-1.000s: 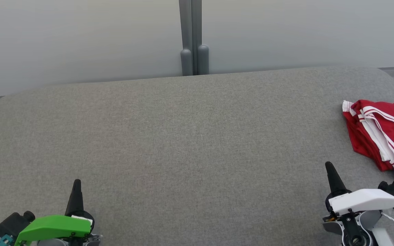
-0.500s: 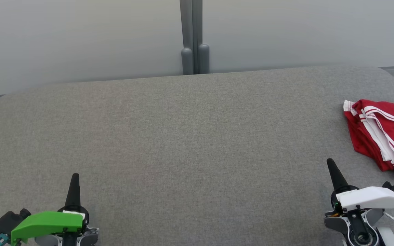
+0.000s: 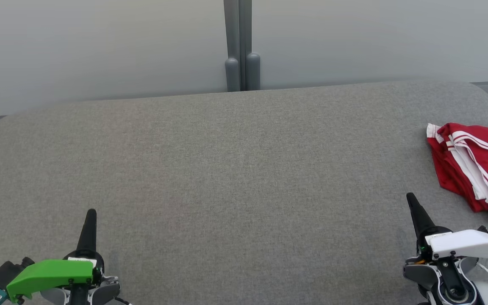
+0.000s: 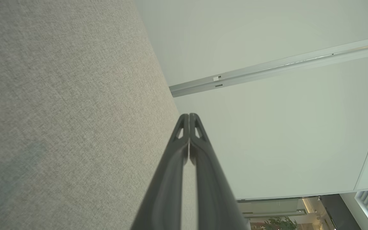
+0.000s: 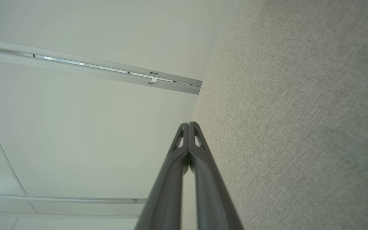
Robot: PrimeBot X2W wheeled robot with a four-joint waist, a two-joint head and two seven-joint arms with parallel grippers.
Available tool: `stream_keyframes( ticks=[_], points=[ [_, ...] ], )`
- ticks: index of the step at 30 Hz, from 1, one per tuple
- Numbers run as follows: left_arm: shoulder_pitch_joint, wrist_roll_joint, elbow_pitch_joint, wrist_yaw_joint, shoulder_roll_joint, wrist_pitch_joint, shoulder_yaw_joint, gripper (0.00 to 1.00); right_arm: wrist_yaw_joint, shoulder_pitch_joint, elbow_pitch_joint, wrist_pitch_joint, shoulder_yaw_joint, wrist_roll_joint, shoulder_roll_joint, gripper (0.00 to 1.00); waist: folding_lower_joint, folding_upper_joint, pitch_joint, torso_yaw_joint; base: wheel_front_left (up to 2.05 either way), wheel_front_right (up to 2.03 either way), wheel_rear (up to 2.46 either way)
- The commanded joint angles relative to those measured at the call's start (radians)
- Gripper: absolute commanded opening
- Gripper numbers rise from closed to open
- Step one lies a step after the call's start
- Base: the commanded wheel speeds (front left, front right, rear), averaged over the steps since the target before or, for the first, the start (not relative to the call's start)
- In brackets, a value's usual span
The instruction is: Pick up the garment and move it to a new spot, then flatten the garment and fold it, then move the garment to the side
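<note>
Head view: one red garment (image 3: 477, 163) with white stripes lies folded at the far right of the grey tabletop (image 3: 244, 169), cut off by the frame edge. My left fingers (image 3: 89, 231) are at lower left and my right fingers (image 3: 417, 216) at lower right, each pair pressed together into one dark point, holding nothing. The right pair is near the garment, not touching it. Two grey posts (image 3: 242, 72) stand behind the far edge. Left wrist view: two left fingers (image 4: 177, 166) closed tip to tip, tabletop (image 4: 59, 111) on the left. Right wrist view: two right fingers (image 5: 200, 166) closed tip to tip, tabletop (image 5: 299, 127) on the right.
</note>
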Motion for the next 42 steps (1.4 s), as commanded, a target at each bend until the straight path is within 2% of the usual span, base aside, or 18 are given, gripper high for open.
stream_keyframes(
  ticks=[1,30,42],
  points=[
    [-0.021,-0.017,-0.009,-0.007,0.007,0.005,0.004,0.0,0.001,-0.016,-0.013,0.007,-0.004,0.021,-0.006,0.0,-0.0001,0.0,0.0,0.0,0.0,0.0,0.0],
    [-0.036,-0.245,-0.036,-0.018,0.008,0.062,0.023,0.0,0.0,-0.016,-0.044,0.067,-0.025,0.264,-0.007,0.0,-0.0001,0.0,0.009,0.006,0.0,0.0,0.0],
    [-0.035,-0.249,-0.036,-0.019,0.008,0.063,0.024,0.0,0.0,-0.015,-0.045,0.07,-0.026,0.274,-0.006,0.0,-0.0001,0.0,0.009,0.006,0.0,0.0,0.0]
  ],
)
